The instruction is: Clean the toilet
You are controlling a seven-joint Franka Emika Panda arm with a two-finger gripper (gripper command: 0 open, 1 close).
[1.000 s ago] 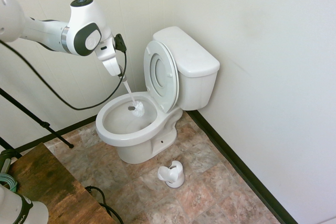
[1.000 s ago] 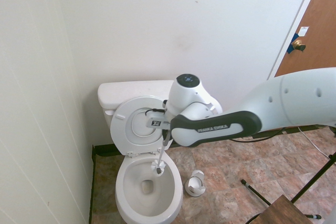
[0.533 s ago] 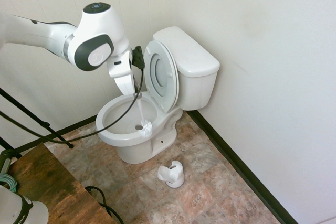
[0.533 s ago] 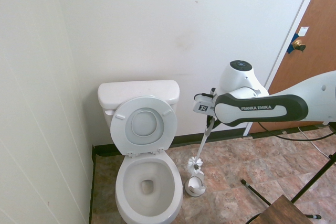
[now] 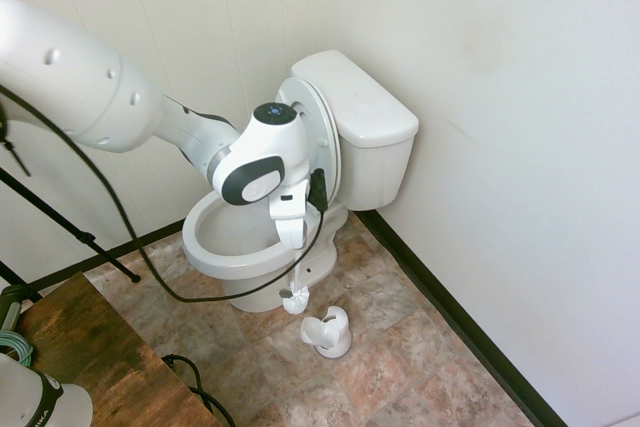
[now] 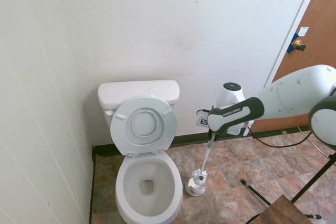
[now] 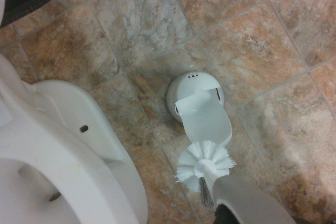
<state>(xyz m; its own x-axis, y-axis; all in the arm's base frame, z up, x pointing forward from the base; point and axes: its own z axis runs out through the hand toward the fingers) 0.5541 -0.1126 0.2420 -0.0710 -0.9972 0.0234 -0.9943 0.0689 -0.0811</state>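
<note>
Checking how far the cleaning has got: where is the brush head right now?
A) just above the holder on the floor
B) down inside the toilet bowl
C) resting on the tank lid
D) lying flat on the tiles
A: the brush head hangs just above the holder, outside the toilet.

Floor (image 5: 400, 347): brown-grey stone tiles. Standing on it: toilet (image 5: 265, 267) by the wall corner, small white brush holder (image 5: 327, 333) just beside, at the toilet base's 4 o'clock
</note>
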